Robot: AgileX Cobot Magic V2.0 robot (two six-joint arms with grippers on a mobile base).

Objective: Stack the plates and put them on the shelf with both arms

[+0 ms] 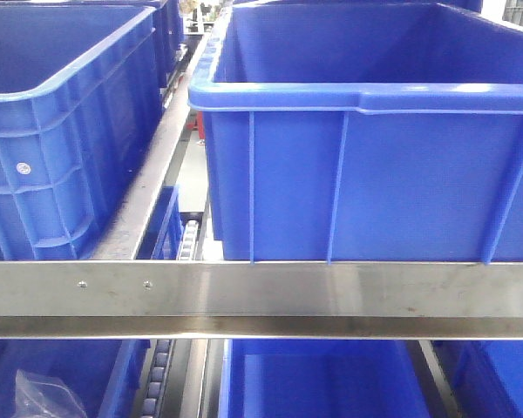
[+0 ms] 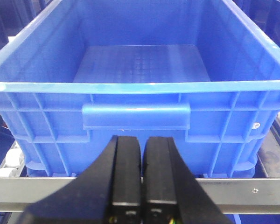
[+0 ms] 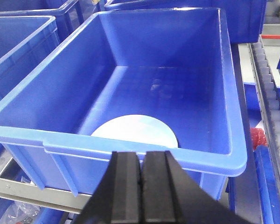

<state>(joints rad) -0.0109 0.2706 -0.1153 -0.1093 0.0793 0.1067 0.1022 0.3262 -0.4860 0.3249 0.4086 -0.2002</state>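
Left gripper (image 2: 140, 186): its jaws are pressed together with nothing between them, hanging in front of an empty blue crate (image 2: 140, 88) on the shelf (image 2: 252, 191).
Right gripper (image 3: 141, 191): jaws likewise closed and holding nothing, poised just outside the near wall of a second blue crate (image 3: 130, 93).
Plate (image 3: 135, 132): one white plate lies flat on the floor of that right-hand crate, tucked against the near wall, partly hidden by the rim. Whether it is a single plate or two already stacked cannot be told from here.
Other plate: not seen in any view; the left-hand crate shows only its bare floor.
Shelf: the steel front rail (image 1: 261, 292) runs across under the crates, with roller tracks (image 3: 270, 93) beside the right crate.
Risk, reach: the plate sits low and close under the near wall, so a gripper coming over the rim could strike the crate edge or come down too steeply to get under the plate's low lip.
Risk, grasp: with the jaws closed, they must open before descent; arriving shut would push the plate along the crate floor rather than take it.
Risk, slip: a shallow, smooth plate pinched at one edge may tilt and slide out when lifted over the wall.
Risk, two arms: both grippers work near the same rail, so crowding one crate could bring them into contact.
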